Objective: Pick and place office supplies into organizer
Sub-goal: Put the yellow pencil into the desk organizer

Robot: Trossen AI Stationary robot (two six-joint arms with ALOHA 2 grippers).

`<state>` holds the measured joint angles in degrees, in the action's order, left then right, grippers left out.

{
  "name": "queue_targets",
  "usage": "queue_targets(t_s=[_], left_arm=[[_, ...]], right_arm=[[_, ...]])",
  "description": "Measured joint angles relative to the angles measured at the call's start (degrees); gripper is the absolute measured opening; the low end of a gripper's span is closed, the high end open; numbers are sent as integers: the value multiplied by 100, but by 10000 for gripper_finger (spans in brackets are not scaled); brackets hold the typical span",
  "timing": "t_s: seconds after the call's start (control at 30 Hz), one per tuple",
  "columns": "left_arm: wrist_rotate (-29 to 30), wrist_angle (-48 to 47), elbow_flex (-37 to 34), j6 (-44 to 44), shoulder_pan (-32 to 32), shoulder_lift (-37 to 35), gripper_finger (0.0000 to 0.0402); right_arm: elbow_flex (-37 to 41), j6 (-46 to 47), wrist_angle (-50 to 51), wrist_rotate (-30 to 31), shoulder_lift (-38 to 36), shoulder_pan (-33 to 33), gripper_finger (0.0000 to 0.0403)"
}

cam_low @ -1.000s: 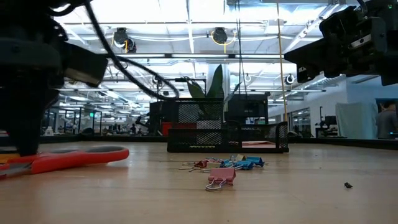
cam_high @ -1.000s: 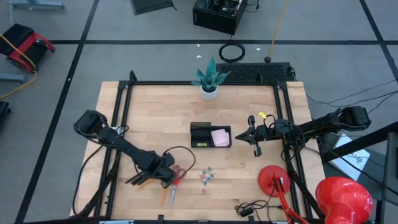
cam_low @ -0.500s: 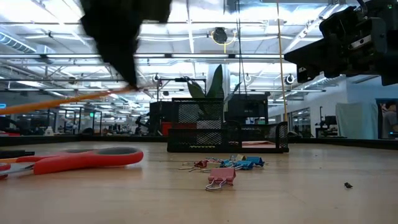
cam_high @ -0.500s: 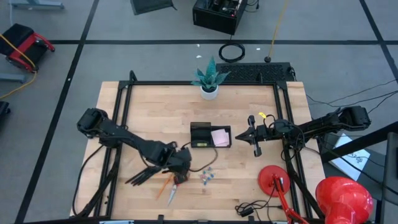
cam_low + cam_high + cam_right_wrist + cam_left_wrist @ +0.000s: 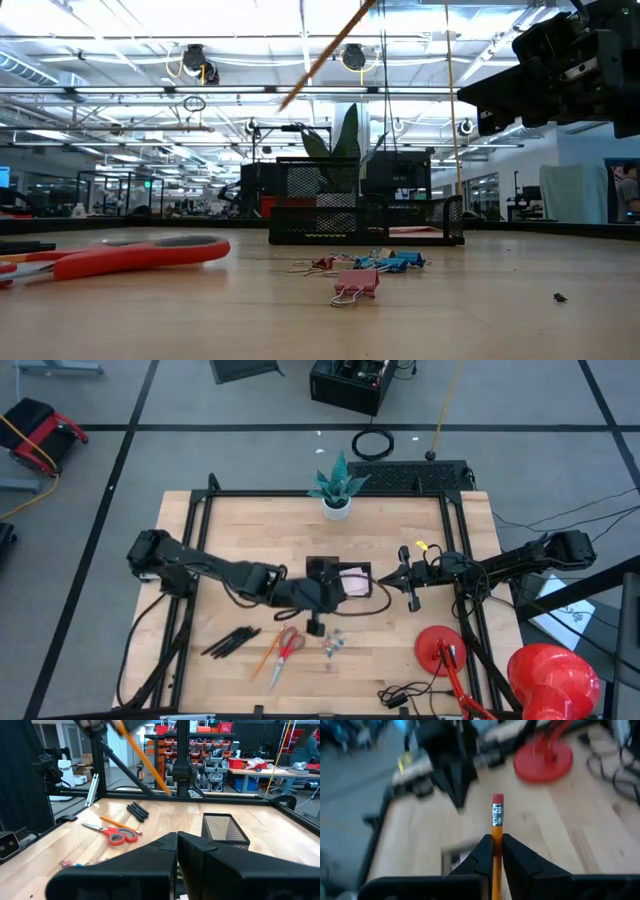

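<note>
The left arm had swung from the scissors [image 5: 283, 653] to the organizer [image 5: 325, 573], its left gripper [image 5: 494, 851] clamped on an orange pencil [image 5: 496, 832] in the air. The right gripper [image 5: 408, 578], jaws together, hovered just beside the organizer. Black pens [image 5: 231, 642] lay on the table [image 5: 250, 530].

text: none legible | labels: none | brands: none | numbers: none | signs: none
</note>
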<state>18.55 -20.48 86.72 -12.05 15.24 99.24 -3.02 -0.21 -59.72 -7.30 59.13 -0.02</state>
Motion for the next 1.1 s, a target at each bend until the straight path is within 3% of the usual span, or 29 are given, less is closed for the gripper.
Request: queue_targets(t_s=[0.2, 0.4, 0.67, 0.8, 1.1], left_arm=[[-742, 607, 0, -539, -597, 0, 26], [-1885, 562, 0, -608, -1170, 0, 30], [-2876, 570, -4, -865, -1812, 0, 30], [-3233, 1025, -300, -715, -2086, -9, 30], [-3266, 1535, -1168, -235, -2430, -7, 30]], right_arm=[[1, 107, -7, -1, 0, 1, 4], [1, 110, -48, -19, 0, -1, 4], [1, 357, -79, -21, 0, 1, 4], [0, 409, -106, -23, 0, 1, 4], [1, 409, -72, -23, 0, 1, 4]])
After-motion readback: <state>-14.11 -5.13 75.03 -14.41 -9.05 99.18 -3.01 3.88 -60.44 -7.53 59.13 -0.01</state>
